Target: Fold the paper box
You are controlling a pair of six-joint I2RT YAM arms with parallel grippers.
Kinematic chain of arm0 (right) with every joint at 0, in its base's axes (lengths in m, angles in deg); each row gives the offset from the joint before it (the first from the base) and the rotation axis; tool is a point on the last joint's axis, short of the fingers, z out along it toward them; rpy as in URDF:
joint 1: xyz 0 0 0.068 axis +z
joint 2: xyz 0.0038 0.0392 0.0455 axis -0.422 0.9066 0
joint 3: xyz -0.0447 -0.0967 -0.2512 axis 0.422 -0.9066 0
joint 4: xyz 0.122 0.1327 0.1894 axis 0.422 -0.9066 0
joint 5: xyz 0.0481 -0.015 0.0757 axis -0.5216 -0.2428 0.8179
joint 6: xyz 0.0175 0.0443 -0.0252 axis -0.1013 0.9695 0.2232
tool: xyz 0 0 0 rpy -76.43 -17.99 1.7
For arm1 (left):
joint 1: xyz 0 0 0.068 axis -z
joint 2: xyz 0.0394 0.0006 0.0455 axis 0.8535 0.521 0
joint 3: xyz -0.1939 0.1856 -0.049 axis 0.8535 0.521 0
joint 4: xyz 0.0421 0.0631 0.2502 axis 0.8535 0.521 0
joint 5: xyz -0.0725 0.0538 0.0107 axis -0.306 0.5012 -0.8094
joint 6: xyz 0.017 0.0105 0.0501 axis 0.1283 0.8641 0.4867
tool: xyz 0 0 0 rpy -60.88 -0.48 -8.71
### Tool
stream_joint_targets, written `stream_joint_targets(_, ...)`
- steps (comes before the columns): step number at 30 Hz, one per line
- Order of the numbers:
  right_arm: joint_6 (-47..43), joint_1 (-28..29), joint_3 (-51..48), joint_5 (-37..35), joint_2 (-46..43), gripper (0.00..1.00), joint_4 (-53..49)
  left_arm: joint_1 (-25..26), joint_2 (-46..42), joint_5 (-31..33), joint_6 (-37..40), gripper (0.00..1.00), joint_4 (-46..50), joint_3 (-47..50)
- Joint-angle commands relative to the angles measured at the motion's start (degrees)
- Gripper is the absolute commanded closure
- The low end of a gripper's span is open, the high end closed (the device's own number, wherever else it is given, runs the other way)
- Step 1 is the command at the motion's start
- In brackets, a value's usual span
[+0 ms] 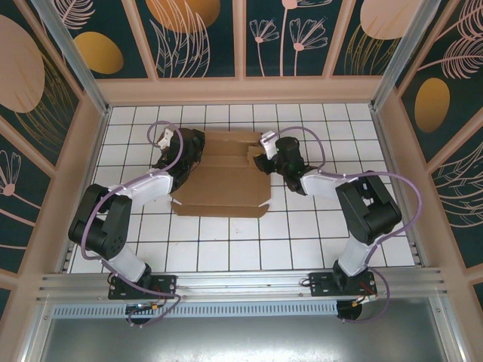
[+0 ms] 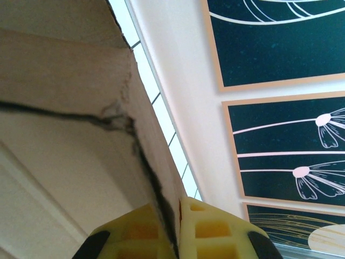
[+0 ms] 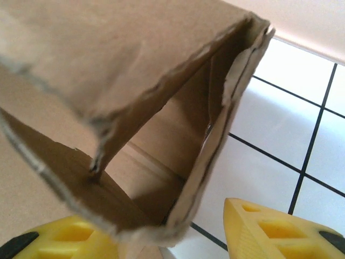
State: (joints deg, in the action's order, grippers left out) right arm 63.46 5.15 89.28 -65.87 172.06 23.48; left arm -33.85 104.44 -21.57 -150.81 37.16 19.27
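The paper box (image 1: 223, 181) lies on the white tiled table (image 1: 226, 249), in the far half of the grid. Its broad brown base panel is flat, and a narrow flap runs along its near edge. Its far part is partly raised into creased walls and flaps. On the box's left side the left gripper (image 1: 185, 151) has its jaws closed on a standing cardboard wall. In the left wrist view the box (image 2: 64, 135) rises as a pale, cracked panel whose thin edge runs down between the two yellow fingers (image 2: 210, 232). The left gripper (image 2: 175, 221) pinches that edge with no gap showing on either side of it. On the box's right side the right gripper (image 1: 266, 151) sits at the far right corner with its jaws about halfway apart. In the right wrist view a folded-up side wall of the box (image 3: 108, 65), with ragged cut edges and a hollow pocket behind it, stands between the yellow fingers (image 3: 269, 232) of the right gripper (image 3: 172, 237). One finger is tucked under the cardboard. The other stands clear of it, with white tile showing in the gap, so the right gripper straddles the wall without clamping it. Beyond the box, pink-framed wall panels (image 1: 204, 30) in dark teal carry drawn flowers and leaves.
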Motion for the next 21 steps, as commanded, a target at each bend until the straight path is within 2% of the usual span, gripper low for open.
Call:
stream_joint_targets(1, 0.0, 0.9, 3.2, -4.6, 1.9, 0.50, 1.5, 0.5, 0.2, -0.8, 0.1, 1.00, 1.8, 1.7)
stream_joint_targets(10, -1.8, 2.0, -2.9, -3.2, -1.0, 0.42, 8.1, 0.5, 0.4, 0.8, 0.4, 1.00, 4.3, -1.1)
stream_joint_targets(12, -2.4, 2.0, -3.7, -2.5, -1.9, 0.37, 8.9, 0.5, 0.9, 0.6, 0.2, 1.00, 4.8, -1.8)
stream_joint_targets(16, -3.2, 1.7, -3.8, -2.4, -2.9, 0.37, 8.2, 0.5, 1.0, 1.0, 0.1, 1.00, 4.8, -1.8)
stream_joint_targets(21, -5.0, 1.5, -3.6, 4.3, -3.2, 0.41, 8.7, 0.4, 0.5, 0.9, 0.3, 1.00, 5.3, -1.8)
